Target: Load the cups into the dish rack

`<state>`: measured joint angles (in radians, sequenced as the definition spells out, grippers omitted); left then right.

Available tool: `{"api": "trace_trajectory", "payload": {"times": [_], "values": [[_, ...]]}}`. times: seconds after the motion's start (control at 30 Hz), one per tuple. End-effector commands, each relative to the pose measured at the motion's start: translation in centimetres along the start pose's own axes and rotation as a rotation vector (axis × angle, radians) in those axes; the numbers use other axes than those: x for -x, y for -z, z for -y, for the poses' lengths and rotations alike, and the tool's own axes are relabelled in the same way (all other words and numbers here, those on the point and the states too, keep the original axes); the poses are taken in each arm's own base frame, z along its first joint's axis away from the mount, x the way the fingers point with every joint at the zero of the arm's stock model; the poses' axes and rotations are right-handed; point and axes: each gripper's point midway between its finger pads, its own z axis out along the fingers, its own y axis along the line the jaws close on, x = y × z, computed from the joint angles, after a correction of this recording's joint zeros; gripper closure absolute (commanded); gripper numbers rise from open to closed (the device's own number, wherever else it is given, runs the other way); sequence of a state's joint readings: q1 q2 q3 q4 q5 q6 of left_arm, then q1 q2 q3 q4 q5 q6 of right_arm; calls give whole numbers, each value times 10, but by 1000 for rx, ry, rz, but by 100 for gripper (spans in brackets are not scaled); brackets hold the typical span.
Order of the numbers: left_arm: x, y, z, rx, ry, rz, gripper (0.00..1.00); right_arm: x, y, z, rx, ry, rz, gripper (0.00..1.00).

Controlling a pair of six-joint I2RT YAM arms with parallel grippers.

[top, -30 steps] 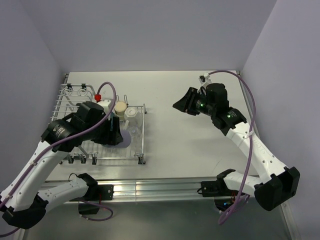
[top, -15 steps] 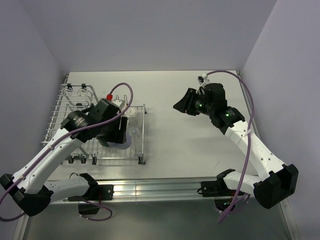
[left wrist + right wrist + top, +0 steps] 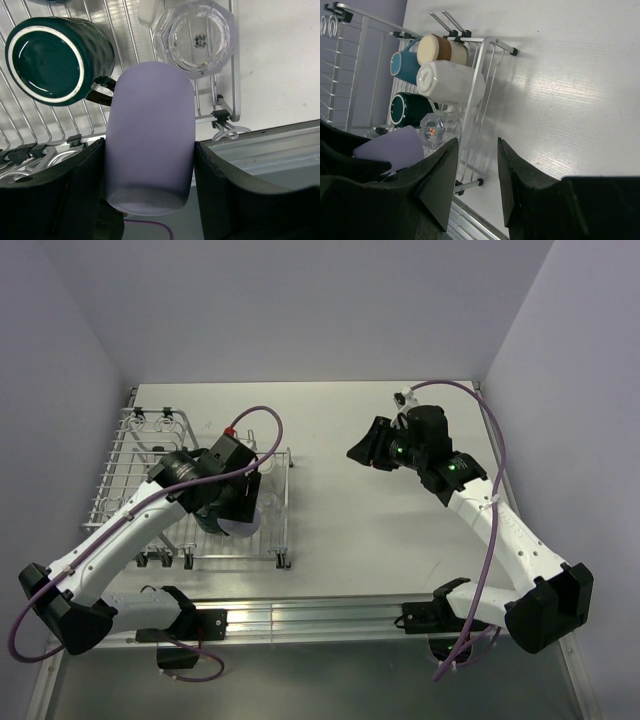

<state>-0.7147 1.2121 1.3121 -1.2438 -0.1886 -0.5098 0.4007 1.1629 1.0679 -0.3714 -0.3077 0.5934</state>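
My left gripper (image 3: 149, 165) pinches the lavender cup (image 3: 150, 125), one finger on each flank, above the near right corner of the rack (image 3: 227, 102). Beyond the cup, the teal mug (image 3: 47, 60) and the tumbler (image 3: 197, 37) sit in the rack, near each other. Farther back, the white mug (image 3: 447, 82), brown cup (image 3: 437, 49) and blue mug (image 3: 402, 67) sit packed together. My right gripper (image 3: 476, 150) hangs over the desk (image 3: 570, 100), right of the rack, jaws spread with nothing between them.
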Motion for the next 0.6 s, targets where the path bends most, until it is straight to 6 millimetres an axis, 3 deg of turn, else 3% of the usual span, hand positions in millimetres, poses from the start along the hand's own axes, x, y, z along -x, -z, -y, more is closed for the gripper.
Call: {"api": "trace_trajectory", "payload": {"times": [0.0, 0.57], "values": [[8, 1, -3, 34, 16, 25, 100, 7, 1, -2, 11, 27, 21, 55], [2, -22, 2, 78, -17, -50, 98, 4, 0, -2, 20, 26, 7, 55]]}}
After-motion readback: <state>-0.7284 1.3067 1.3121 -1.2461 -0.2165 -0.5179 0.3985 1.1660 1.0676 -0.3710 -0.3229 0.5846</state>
